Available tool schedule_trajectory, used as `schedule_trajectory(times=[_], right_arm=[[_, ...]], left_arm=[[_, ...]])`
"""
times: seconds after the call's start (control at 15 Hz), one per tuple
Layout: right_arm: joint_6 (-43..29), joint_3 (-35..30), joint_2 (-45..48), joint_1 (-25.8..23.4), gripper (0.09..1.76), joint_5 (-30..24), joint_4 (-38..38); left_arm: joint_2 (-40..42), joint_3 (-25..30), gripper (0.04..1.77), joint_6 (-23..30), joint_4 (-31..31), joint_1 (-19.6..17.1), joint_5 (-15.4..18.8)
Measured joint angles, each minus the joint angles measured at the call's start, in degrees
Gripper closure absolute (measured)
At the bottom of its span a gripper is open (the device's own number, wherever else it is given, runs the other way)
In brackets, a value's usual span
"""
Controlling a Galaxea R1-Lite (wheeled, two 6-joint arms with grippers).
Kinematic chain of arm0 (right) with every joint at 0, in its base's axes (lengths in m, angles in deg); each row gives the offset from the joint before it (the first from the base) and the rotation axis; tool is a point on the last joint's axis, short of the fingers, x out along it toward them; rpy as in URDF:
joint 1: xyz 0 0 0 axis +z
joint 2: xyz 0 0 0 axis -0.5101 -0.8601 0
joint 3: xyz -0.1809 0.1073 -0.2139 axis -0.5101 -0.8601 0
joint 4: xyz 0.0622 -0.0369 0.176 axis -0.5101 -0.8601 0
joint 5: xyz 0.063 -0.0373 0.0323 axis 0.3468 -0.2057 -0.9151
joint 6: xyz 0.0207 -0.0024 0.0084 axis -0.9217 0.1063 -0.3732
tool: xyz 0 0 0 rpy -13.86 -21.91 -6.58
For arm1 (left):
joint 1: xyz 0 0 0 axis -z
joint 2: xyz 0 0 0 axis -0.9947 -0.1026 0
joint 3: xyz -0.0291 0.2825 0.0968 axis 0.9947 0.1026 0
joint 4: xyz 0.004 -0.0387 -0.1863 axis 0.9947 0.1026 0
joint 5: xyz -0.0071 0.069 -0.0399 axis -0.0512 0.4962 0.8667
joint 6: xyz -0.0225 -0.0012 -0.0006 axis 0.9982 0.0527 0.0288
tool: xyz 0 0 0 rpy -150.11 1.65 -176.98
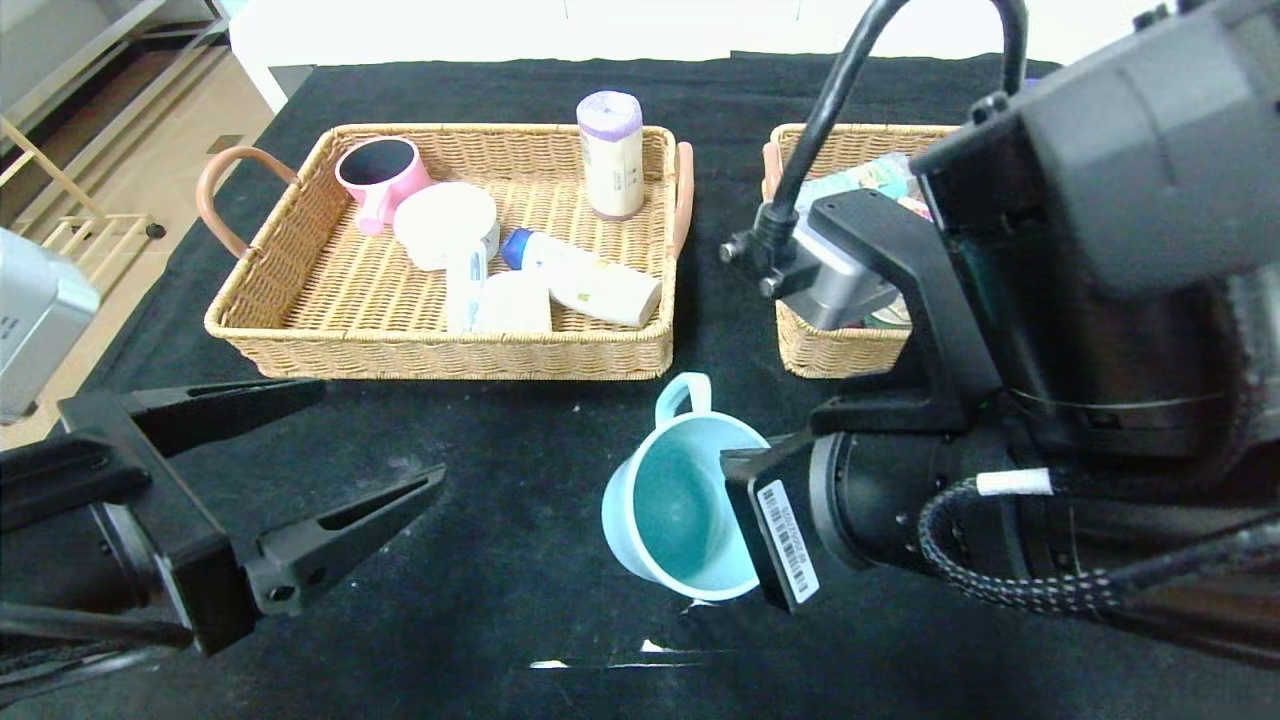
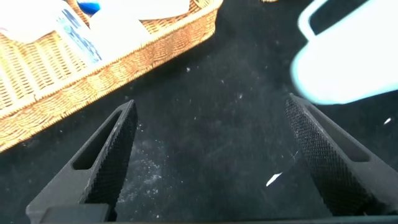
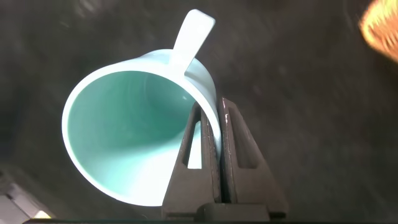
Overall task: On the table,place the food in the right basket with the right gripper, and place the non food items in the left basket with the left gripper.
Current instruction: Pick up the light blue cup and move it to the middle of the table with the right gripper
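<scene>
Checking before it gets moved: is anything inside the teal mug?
The right gripper is shut on the teal mug wall, one finger inside. Otherwise its visible interior looks bare; the bottom behind that finger is hidden.

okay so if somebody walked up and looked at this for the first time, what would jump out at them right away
Most striking is the teal mug held above the black table in front of the baskets, its wall pinched by the shut right gripper, one finger inside and one outside. To its left the left gripper hangs wide open and empty over the cloth. Behind that, the left basket already holds a pink mug, bottles and white items.
</scene>
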Motion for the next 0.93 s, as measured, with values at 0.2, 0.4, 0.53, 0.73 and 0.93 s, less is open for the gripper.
schedule_trajectory(times=[0.2, 0.4, 0.53, 0.73, 0.93], right_arm=[[0.09, 4.14, -3.06, 0.72, 1.68, -1.50, 1.01], [0.63, 6.24, -6.23, 1.02, 1.68, -1.93, 3.88], [1.33, 6.35, -8.05, 1.19, 1.68, -1.88, 6.83], [1.49, 6.88, -10.80, 0.80, 1.68, -1.61, 9.03], [1.44, 7.23, -13.26, -0.02, 1.68, -1.52, 11.79]], left_arm=[[1.04, -0.33, 0.09, -0.10, 0.00, -0.44, 0.04], [1.79, -0.43, 0.09, -0.21, 0.00, -0.61, 0.04], [2.11, -0.44, 0.09, -0.21, 0.00, -0.63, 0.01], [2.32, -0.49, 0.09, -0.35, 0.00, -0.67, -0.02], [2.34, -0.49, 0.09, -0.22, 0.00, -0.78, -0.02]])
